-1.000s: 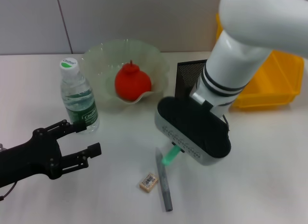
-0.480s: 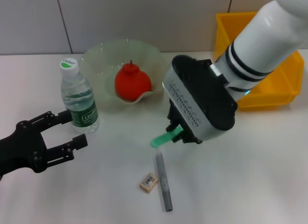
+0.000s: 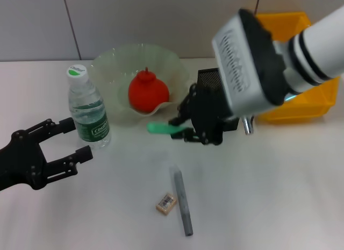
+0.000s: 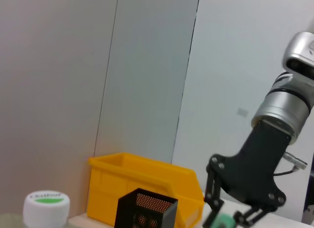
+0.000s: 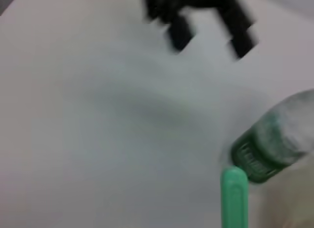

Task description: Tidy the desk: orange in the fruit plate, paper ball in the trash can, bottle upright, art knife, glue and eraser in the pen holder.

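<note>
My right gripper (image 3: pixel 180 126) is shut on a slim green stick (image 3: pixel 161 128) and holds it level above the desk (image 3: pixel 279 185), just in front of the black mesh pen holder (image 3: pixel 208 80). The stick also shows in the right wrist view (image 5: pixel 234 198). The orange (image 3: pixel 148 92) lies in the pale-green fruit plate (image 3: pixel 113 62). The bottle (image 3: pixel 88 113) stands upright at the left. My left gripper (image 3: pixel 78 138) is open and empty beside the bottle. The tan eraser (image 3: pixel 166 202) and a long grey stick (image 3: pixel 181 199) lie on the desk near the front. The paper ball is out of view.
The yellow trash can (image 3: pixel 306 99) stands at the back right, behind my right arm. In the left wrist view the bottle cap (image 4: pixel 46 208), the trash can (image 4: pixel 147 179) and the pen holder (image 4: pixel 144 211) show in a row.
My right gripper has lifted the green stick off the desk and swung it up and back toward the pen holder. My left gripper has drawn back a little to the left.
</note>
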Available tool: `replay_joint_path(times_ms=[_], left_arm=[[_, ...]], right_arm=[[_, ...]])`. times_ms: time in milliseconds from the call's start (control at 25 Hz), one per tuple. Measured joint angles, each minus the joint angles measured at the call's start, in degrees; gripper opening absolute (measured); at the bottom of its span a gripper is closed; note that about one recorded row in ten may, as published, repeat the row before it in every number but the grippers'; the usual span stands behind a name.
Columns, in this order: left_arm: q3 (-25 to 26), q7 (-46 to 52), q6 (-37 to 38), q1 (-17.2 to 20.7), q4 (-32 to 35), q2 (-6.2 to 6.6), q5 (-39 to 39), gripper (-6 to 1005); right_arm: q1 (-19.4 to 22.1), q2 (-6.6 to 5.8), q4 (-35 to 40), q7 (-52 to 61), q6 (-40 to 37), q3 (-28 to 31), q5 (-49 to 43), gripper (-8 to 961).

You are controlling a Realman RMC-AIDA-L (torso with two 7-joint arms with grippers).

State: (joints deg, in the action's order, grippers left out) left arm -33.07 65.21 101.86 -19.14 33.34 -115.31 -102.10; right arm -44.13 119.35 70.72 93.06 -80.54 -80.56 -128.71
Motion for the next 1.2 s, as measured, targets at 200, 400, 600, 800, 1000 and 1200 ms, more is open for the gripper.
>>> replay_joint_path(times_ms=[200,400,600,800,1000,1200], left_arm=[[0.11,-0.40,0.01,-0.33,-0.07,-0.30,0.36,811],[0.15,-0.61,0.15,-0.07,-0.06,-0.48,0.60,811],[0.13,-0.60,1.46,0.18,-0.19,-0.41,0.60,811],[0.12,-0.53,2.74,0.84,-0.45,-0.50,0.70,811],[0.20,-0.57,2.80,1.02,-0.62,-0.53,0.77,811],[0.27,-0.60,2.79,1.12,-0.67,-0.77,0.77,811]], right_arm=[[6.91,0.01,-0.41,-1.57,6.98,3.15,12.23,194],[10.79,0.16,-3.05,-4.96,13.16,2.54,22.21,198],[13.01,0.23,-6.22,-10.09,14.94,2.44,32.99,203],[13.47,0.17,-8.15,-10.87,15.40,2.99,38.72,208],[13.64,0.16,-8.43,-11.90,16.96,2.48,41.35,212],[13.89,0.28,-6.34,-12.87,21.45,2.29,41.79,217]])
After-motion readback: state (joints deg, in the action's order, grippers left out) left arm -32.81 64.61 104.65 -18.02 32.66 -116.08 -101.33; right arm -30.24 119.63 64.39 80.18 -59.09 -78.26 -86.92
